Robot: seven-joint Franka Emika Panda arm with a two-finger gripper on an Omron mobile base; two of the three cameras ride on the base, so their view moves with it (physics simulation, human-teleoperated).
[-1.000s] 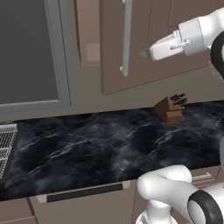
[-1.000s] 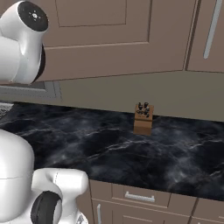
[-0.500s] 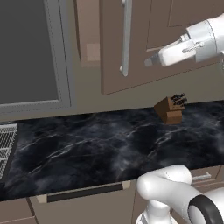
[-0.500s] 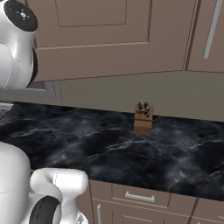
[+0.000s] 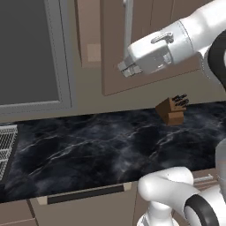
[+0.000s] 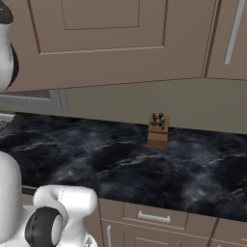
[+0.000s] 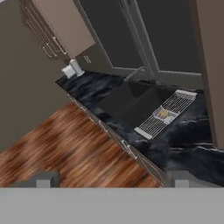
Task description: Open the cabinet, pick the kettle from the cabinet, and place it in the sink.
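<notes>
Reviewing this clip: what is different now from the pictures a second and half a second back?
The gripper has dropped lower and swung left, ending beside the cabinet door's edge, near its bar handle. Its jaws went from shut to open, holding nothing. The door looks swung out, as before. The knife block and the counter stayed put.

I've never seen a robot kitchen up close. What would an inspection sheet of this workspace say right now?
Surface: dark marble counter, dry.
Job's things: cabinet door looks ajar, with its bar handle free; sink holds nothing.
Clutter: knife block by the wall; dish rack beside the sink.
Grippers: gripper open, holding nothing, near the handle's lower end.
Cables: nothing seen.
Surroundings: window, wooden floor.
</notes>
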